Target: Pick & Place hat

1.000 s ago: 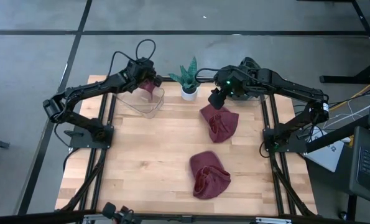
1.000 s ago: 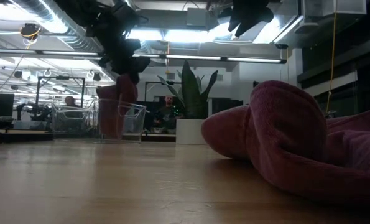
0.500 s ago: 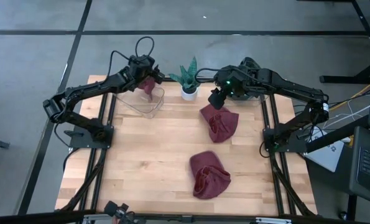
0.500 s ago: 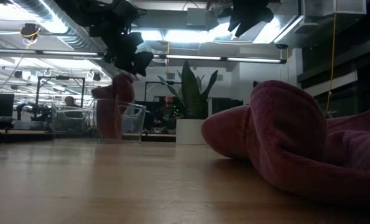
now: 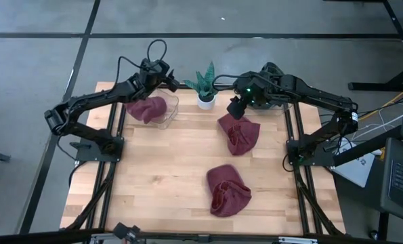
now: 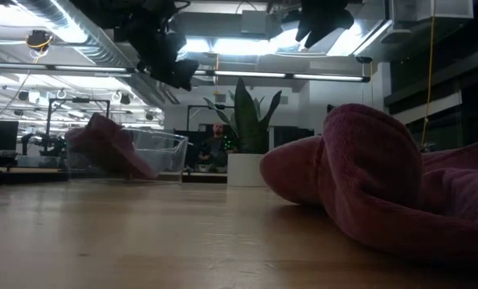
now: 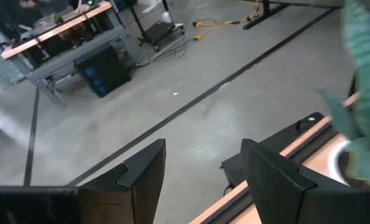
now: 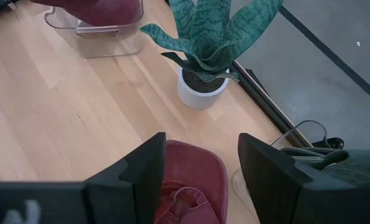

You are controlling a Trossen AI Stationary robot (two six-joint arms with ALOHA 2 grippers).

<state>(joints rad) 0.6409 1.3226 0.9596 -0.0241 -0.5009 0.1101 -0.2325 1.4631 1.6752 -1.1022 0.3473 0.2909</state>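
Note:
Three dark red hats are in view. One lies slumped in the clear bin (image 5: 162,112), seen as hat (image 5: 147,108) from above and hat (image 6: 110,148) in the low view. My left gripper (image 5: 163,76) hangs open above the bin's far rim and touches nothing; its fingers frame bare floor (image 7: 203,168). A second hat (image 5: 240,134) lies flat on the table. My right gripper (image 5: 236,107) hovers open high above that hat's far edge (image 8: 191,186). The third hat (image 5: 228,190) rests near the table's front and fills the right part of the low view (image 6: 367,185).
A potted plant (image 5: 205,85) in a white pot stands at the far edge, between the bin and my right gripper, and shows close in the right wrist view (image 8: 203,37). Bare wood (image 5: 160,169) stretches across the left and middle of the table.
The hat that hung from my left gripper over the bin has sunk and dropped. It now lies slumped inside the bin, toward its left side. My left gripper has let go and drawn up and slightly toward the far edge. My right arm has kept still.

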